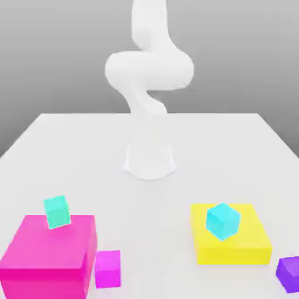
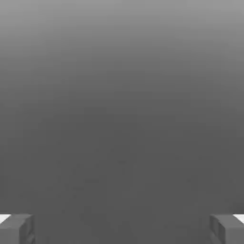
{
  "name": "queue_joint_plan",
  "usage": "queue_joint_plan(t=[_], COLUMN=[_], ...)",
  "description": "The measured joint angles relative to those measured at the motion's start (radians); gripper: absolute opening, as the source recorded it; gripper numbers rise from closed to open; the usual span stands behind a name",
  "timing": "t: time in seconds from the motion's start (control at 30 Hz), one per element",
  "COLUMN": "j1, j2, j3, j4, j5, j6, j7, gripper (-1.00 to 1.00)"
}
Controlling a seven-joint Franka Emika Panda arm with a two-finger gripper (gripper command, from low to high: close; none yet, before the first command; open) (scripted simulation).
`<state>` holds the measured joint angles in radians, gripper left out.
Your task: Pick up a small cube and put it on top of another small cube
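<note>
1. Purple cube (image 1: pixel 288 274) sits on the white table (image 1: pixel 70 152) at the exterior view's lower right edge, partly cut off by the frame. It lies just beside the yellow block (image 1: pixel 251 245) but apart from it, and it bears no writing or label.
2. Cyan cube (image 1: pixel 222 221) rests on top of the yellow block, turned so that one corner faces the camera. Its faces are plain.
3. Teal cube (image 1: pixel 57 211) stands on the big magenta block (image 1: pixel 47 257) at the exterior view's lower left, slightly tilted. A small pink cube (image 1: pixel 108 268) sits on the table against that block's right side.
4. White arm (image 1: pixel 149 70) rises from its round base (image 1: pixel 149 160) at the middle of the table, well apart from all the cubes. Nothing stands between the purple cube and the cyan one except the yellow block's edge.
5. Gripper (image 2: pixel 122 229) in the hand view has its two fingers (image 2: pixel 16 228) spread wide, with nothing between them.
6. Purple cube is turned corner-on to the camera; being a cube, it has no long axis.
</note>
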<state>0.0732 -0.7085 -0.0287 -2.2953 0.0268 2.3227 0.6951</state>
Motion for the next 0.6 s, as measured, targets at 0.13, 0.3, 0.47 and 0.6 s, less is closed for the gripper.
queue_joint_plan(t=[0.13,0.3,0.47,0.6], j1=[0.111,0.224,0.306,0.365], j2=[0.152,0.335,0.517,0.660], j3=[-0.038,-0.064,-0.055,-0.028], j4=[0.008,0.018,0.027,0.034], j5=[0.051,0.116,0.170,0.186], j6=[0.037,0.081,0.124,0.163], j7=[-0.178,-0.394,-0.603,-0.751], gripper=[0.00,0.00,0.00,0.00])
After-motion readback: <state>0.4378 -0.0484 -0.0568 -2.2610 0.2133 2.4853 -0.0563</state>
